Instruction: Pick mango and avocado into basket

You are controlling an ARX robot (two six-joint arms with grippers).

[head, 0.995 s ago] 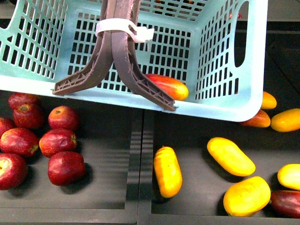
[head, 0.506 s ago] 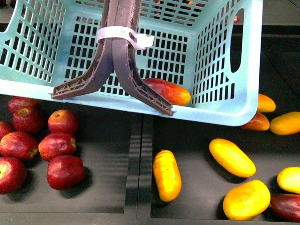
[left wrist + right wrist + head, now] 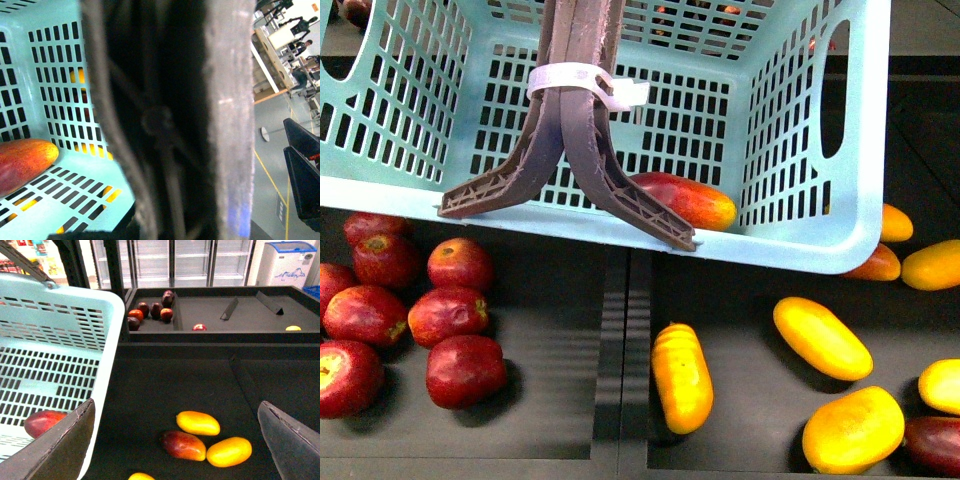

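Already the mango (image 3: 685,200) lies in the basket (image 3: 770,250), the right gripper (image 3: 176,404) gapes empty, the left gripper's hold cannot be told, and no avocado shows, so a wrong fruit might get picked.

Barred mid-mouth of the basket (image 3: 770,250) by the tied handles (image 3: 570,150); open either side, bare floor beside the mango (image 3: 685,198). Below: crowded with apples (image 3: 445,315) left, gaps between yellow mangoes (image 3: 682,375) right.

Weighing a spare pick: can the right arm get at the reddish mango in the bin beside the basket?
Probably yes: the right end effector hangs open above the bin, and the reddish mango lies uncovered beside two yellow mangoes, clear of the basket wall.
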